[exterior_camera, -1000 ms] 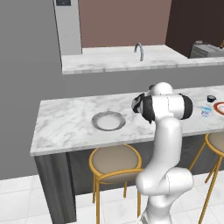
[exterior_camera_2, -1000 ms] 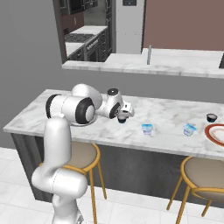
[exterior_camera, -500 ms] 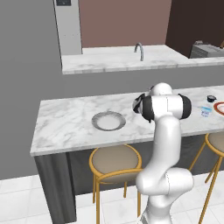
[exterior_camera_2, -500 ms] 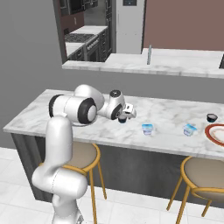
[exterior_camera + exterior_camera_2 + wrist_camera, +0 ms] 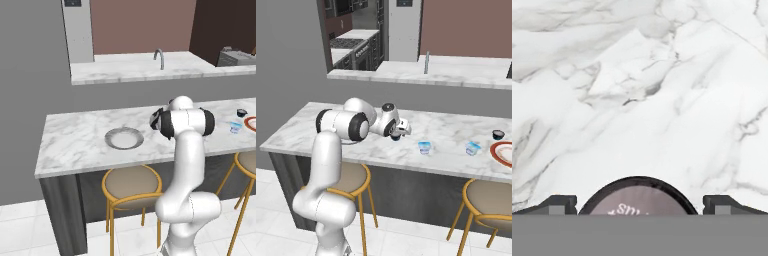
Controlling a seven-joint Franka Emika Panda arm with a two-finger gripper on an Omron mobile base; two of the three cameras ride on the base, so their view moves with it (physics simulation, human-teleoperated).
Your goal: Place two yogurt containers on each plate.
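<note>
My gripper hangs low over the marble counter with its jaws open, and its fingertips stand on either side of a dark yogurt container without touching it. The same hand sits to the right of the grey-white plate. Two pale blue yogurt containers stand further right on the counter. Another dark yogurt container stands beside the red-rimmed plate at the far right end. Both plates look bare.
Round stools with gold legs stand under the counter's front edge. A raised back counter carries a faucet. Open marble lies between the grey-white plate and the cups.
The hand has settled slightly lower over the dark container. Its jaws stay open and the cups and plates have not moved.
</note>
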